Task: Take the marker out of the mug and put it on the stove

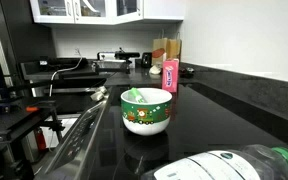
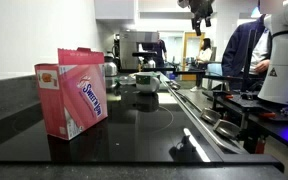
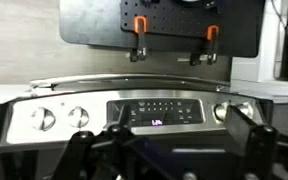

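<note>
Gripper (image 3: 164,152) empty, fingers (image 3: 79,150) spread wide. In an exterior view the gripper (image 2: 199,14) hangs high at 12 o'clock over the stove (image 2: 154,122), well apart from the mug (image 1: 146,110). Marker (image 1: 135,96) is inside the mug, leaning to the rim near 10 o'clock; seen against the white interior. Judged step: approach. Descend straight over the mug, set jaws across the thin shaft, grip the upper end only, stay off the rim. Pink box (image 1: 169,77) at 1 o'clock of the mug: keep clear
</note>
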Controlling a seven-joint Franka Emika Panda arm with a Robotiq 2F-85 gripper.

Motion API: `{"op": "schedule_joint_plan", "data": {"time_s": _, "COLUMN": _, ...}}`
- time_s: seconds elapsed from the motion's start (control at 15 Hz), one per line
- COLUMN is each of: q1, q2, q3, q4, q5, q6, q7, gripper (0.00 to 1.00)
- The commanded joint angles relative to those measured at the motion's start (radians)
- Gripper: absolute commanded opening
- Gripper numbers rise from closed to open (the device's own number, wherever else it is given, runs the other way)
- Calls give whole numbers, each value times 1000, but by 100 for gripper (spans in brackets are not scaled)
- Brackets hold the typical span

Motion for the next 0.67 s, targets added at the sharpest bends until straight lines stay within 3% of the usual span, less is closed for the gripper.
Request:
{"op": "schedule_joint_plan", "data": {"time_s": 0.0, "q1": -25, "q2": 6, "q3": 22, "q4": 2, "q5": 11, "q6": -2, "q7": -11, "gripper": 100}}
{"op": "schedule_joint_plan", "data": {"time_s": 0.33, "q1": -25, "q2": 6, "q3": 22, "q4": 2, "q5": 11, "q6": -2, "q7": -11, "gripper": 100}}
{"op": "schedule_joint_plan", "data": {"time_s": 0.6, "q1": -31, "q2": 78, "q3": 56, "q4": 40, "q5": 141, "q6": 60, "q7": 192, "gripper": 100}}
